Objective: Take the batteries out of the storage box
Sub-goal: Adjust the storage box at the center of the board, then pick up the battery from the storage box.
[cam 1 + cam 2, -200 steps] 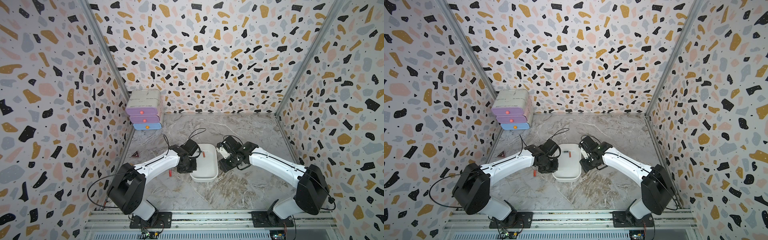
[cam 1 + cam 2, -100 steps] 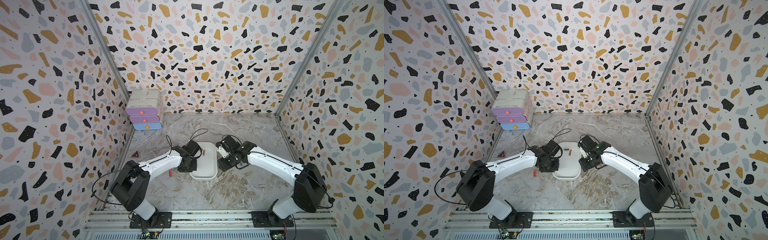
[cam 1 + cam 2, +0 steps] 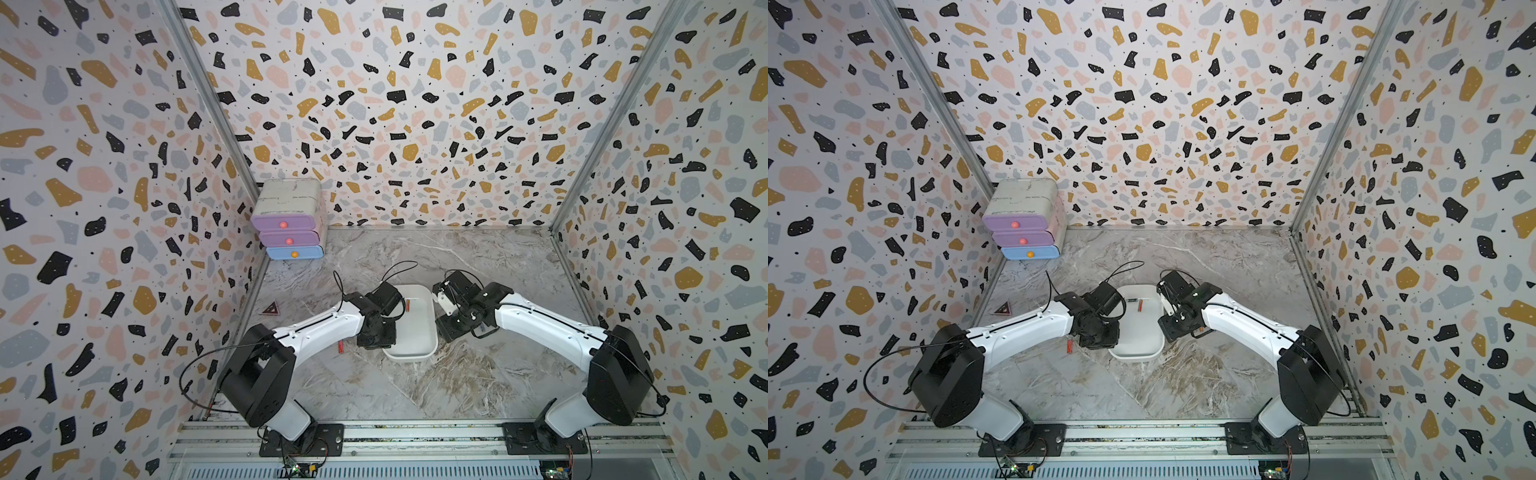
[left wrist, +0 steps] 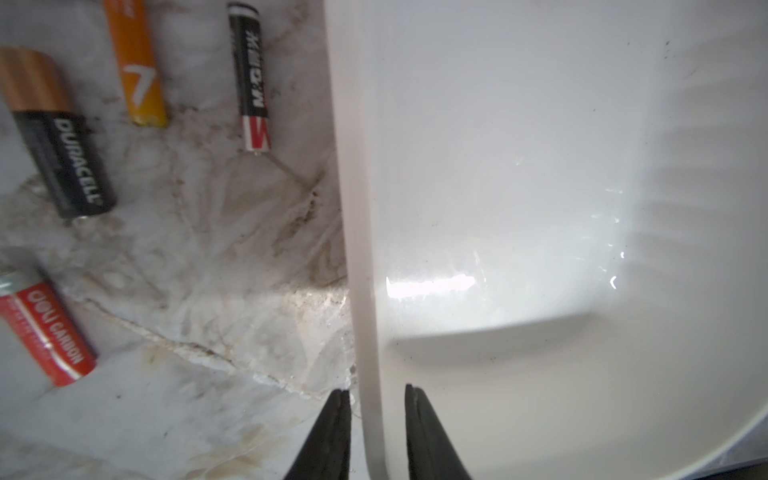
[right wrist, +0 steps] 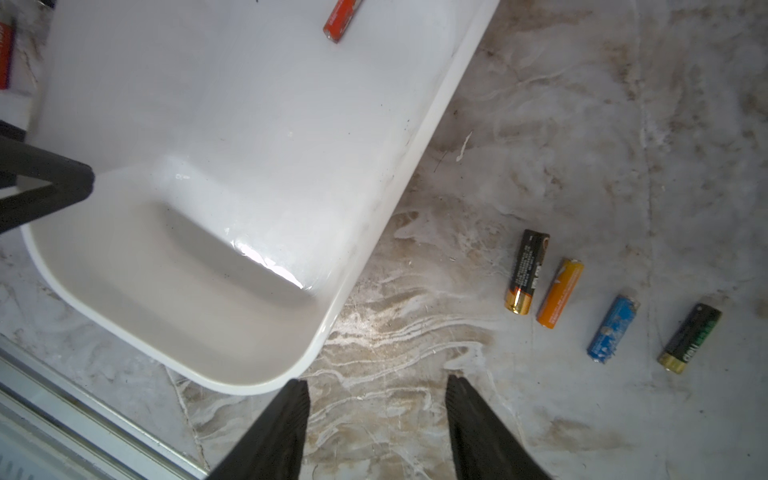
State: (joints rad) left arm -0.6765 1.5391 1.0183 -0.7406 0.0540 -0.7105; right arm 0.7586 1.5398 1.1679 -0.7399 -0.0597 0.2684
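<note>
White plastic box [image 3: 415,332] at mid-worktop [image 3: 374,399], holding only a red battery [image 3: 1140,306] and a dark battery [image 3: 1132,299] at its far end. Already out: four batteries [image 4: 62,137] lying to the left, four other batteries [image 5: 559,293] to the right. Nearly finished, by that count. Left end effector [image 4: 377,390] parted astride the left wall, gripping nothing; right end effector [image 5: 377,380] spread wide and empty over bare worktop beside the right wall. Next, likely: move the right one over the box, reach to the far end, pinch the red battery across its width without nudging the dark one.
</note>
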